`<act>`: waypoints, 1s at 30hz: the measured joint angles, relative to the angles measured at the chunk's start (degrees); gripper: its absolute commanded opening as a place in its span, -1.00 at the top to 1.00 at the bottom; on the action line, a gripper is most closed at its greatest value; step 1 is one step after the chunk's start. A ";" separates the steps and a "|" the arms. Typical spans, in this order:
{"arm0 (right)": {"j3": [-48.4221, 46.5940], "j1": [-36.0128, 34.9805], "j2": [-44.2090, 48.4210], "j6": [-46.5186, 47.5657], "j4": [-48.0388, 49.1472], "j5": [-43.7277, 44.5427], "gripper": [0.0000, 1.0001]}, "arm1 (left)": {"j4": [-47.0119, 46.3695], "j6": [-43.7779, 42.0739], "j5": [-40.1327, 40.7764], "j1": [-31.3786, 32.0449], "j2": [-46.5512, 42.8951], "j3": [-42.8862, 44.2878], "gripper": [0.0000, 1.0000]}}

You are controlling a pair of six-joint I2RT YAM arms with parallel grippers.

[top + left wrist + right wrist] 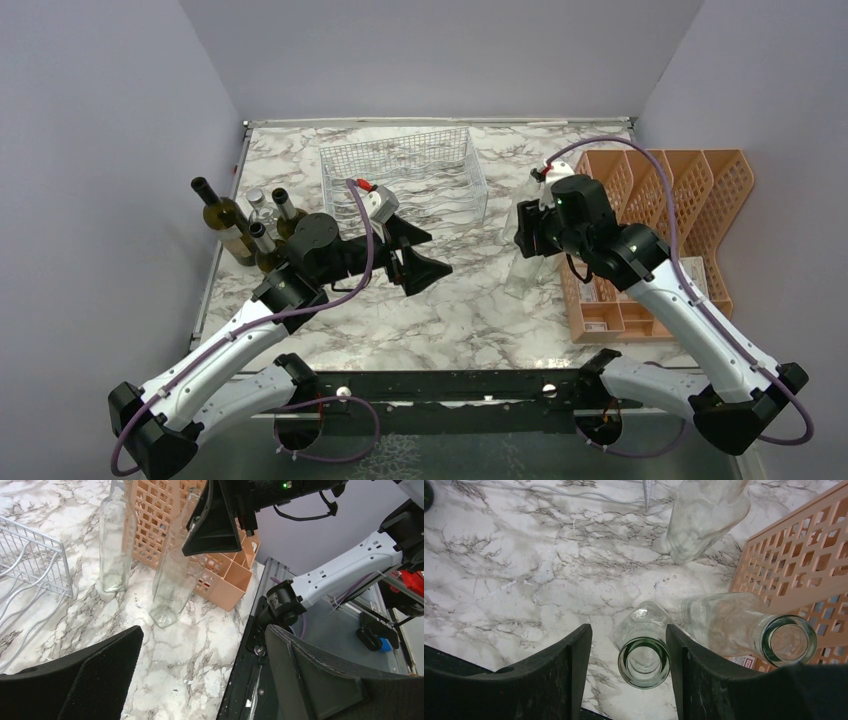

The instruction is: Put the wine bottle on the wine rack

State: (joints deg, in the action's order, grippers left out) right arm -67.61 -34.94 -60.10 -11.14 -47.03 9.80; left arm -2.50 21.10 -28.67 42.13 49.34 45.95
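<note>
A clear glass wine bottle (644, 662) stands upright on the marble table, and I look straight down into its green-tinted mouth. My right gripper (628, 630) is open around the bottle's neck. Its right finger (684, 670) is at the rim, and a gap shows on the left side. From above, the right gripper (522, 232) hovers over that bottle (520, 275). The white wire wine rack (405, 185) lies at the back middle. My left gripper (432, 255) is wide open and empty in front of the rack, and in its own view (202, 635) marble and the black front rail lie between its fingers.
Two more clear bottles (774, 635) (706, 515) stand close by, one against the orange perforated tray (660, 230). Several dark bottles (225, 225) cluster at the left edge of the table. The black front rail (450, 385) runs along the near edge.
</note>
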 measured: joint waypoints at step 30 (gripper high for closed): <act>3.21 -1.77 0.11 0.52 0.52 5.75 0.80 | 2.21 -1.60 5.95 0.00 -1.92 -0.79 -0.98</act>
State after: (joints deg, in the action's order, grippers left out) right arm -64.40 -36.71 -59.99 -10.61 -46.50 15.55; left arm -0.30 19.51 -22.72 42.13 47.42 45.17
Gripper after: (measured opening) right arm 0.360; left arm 0.987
